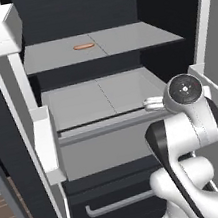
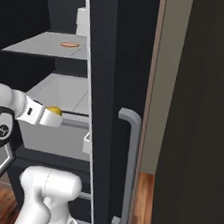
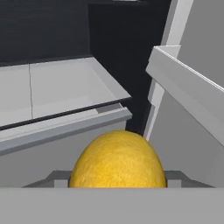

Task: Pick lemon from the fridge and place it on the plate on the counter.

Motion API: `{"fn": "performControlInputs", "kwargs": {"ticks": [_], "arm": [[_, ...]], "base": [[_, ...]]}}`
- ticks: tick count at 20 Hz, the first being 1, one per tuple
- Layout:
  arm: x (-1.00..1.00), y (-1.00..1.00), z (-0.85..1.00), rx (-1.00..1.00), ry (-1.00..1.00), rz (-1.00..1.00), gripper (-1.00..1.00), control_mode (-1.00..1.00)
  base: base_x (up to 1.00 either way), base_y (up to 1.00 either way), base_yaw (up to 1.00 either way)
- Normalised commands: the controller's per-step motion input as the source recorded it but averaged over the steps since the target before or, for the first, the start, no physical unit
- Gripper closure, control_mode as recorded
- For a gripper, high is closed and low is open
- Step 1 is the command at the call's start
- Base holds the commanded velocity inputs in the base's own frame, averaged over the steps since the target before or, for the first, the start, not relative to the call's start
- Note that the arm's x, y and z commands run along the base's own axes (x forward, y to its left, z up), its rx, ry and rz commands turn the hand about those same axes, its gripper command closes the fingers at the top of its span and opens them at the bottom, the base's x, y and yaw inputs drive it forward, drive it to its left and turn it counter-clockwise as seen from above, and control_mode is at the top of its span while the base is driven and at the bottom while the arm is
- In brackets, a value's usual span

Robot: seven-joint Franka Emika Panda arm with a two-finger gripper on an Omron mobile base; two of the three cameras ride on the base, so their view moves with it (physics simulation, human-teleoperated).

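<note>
A thin pinkish-orange stick [image 1: 84, 47] lies flat on the upper grey shelf, upper middle of the left base view and upper left of the right base view. Wooden floor [image 2: 143, 200] shows at the lower left there.

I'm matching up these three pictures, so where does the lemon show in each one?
Left base view: hidden behind the arm's wrist.
Right base view: lemon at left of middle, at the gripper tip.
Hand view: large, bottom centre.
Shared landmark: the grey drawer front edge, just beside the lemon.
</note>
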Motion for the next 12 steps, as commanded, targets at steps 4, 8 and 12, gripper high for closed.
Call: {"fn": "performControlInputs", "kwargs": {"ticks": [4, 8, 12], "arm": [[0.0, 0.0, 0.0, 0.0, 0.0, 0.0, 1.0, 1.0], [0.0, 0.0, 0.0, 0.0, 0.0, 0.0, 1.0, 1.0], [0.0, 0.0, 0.0, 0.0, 0.0, 0.0, 1.0, 1.0]], "base": [[-0.44, 0.1, 0.0], [-0.41, 0.1, 0.0], [-0.43, 0.12, 0.0]]}}
